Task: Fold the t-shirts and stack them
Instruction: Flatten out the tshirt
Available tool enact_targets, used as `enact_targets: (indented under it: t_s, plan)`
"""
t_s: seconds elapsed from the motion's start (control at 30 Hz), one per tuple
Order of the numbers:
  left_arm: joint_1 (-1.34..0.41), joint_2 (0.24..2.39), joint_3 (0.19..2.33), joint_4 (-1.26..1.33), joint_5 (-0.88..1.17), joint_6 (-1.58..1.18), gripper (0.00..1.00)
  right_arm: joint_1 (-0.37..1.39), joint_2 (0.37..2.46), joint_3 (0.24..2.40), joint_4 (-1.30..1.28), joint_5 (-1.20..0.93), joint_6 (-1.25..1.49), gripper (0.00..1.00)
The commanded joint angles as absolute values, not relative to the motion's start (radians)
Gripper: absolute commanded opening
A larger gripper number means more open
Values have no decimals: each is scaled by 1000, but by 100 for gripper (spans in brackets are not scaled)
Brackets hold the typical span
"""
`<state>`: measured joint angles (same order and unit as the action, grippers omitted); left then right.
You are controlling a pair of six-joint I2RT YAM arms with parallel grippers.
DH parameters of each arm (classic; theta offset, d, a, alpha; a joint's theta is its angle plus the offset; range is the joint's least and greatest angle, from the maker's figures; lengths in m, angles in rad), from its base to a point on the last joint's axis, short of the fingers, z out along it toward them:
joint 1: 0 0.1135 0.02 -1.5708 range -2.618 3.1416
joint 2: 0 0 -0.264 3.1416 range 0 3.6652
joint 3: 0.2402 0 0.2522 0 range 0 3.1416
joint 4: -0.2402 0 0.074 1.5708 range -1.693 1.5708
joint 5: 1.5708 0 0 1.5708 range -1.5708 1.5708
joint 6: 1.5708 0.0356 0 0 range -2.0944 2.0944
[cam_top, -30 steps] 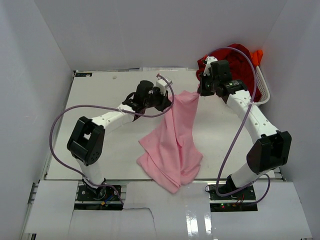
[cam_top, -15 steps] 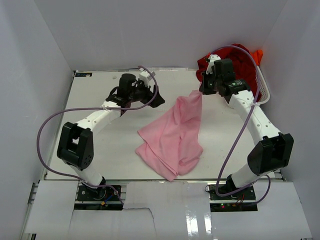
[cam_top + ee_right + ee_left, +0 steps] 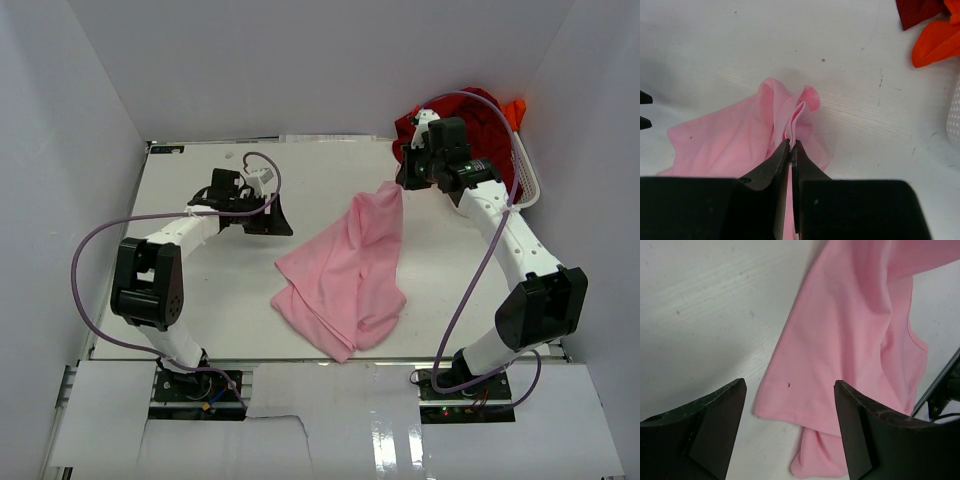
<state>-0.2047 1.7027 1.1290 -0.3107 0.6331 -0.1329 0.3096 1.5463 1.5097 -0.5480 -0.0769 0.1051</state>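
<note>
The light pink t-shirt [image 3: 345, 280] lies crumpled on the table's middle, with one corner lifted toward the back right. My right gripper [image 3: 402, 181] is shut on that corner; in the right wrist view its tips [image 3: 791, 143] pinch a fold of the pink cloth [image 3: 735, 135]. My left gripper [image 3: 277, 218] hangs open to the left of the shirt and holds nothing. In its wrist view the jaws [image 3: 790, 385] stand wide above the shirt's hem [image 3: 850, 340]. The dark red t-shirt [image 3: 480, 130] and the bright orange one [image 3: 515, 112] sit bunched at the back right.
A white mesh basket [image 3: 528, 180] stands at the back right under the red and orange shirts; its wall [image 3: 954, 117] shows at the right wrist view's edge, near the dark red [image 3: 917, 12] and orange [image 3: 935, 42] cloth. White walls enclose the table.
My left gripper has opened, let go of the pink shirt and swung left. The freed side of the shirt has dropped onto the table. The right gripper keeps its hold.
</note>
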Motion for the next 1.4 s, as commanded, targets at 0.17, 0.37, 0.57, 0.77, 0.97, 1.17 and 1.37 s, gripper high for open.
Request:
enact_targets:
  t_s: [0.17, 0.37, 0.57, 0.77, 0.97, 1.17, 1.37]
  plan:
    - [-206, 1675, 1117, -482, 626, -71, 79, 308, 1511, 1554, -532, -107, 109, 8]
    - [-204, 1669, 1075, -469, 535, -55, 79, 308, 1503, 1548, -532, -117, 112, 8]
    - [-204, 1726, 1075, -466, 543, -55, 79, 310, 1490, 1543, -532, -117, 110, 8]
    - [-204, 1766, 1080, -465, 569, -46, 78, 308, 1488, 1545, -535, -110, 109, 8]
    - [-204, 1782, 1071, -460, 589, -41, 75, 308, 1489, 1543, -535, -109, 109, 8]
    - [-206, 1802, 1071, -459, 630, -44, 67, 308, 1493, 1545, -535, -110, 109, 8]
    - [-222, 1818, 1057, -472, 624, -35, 66, 308, 1497, 1545, -535, -114, 110, 8]
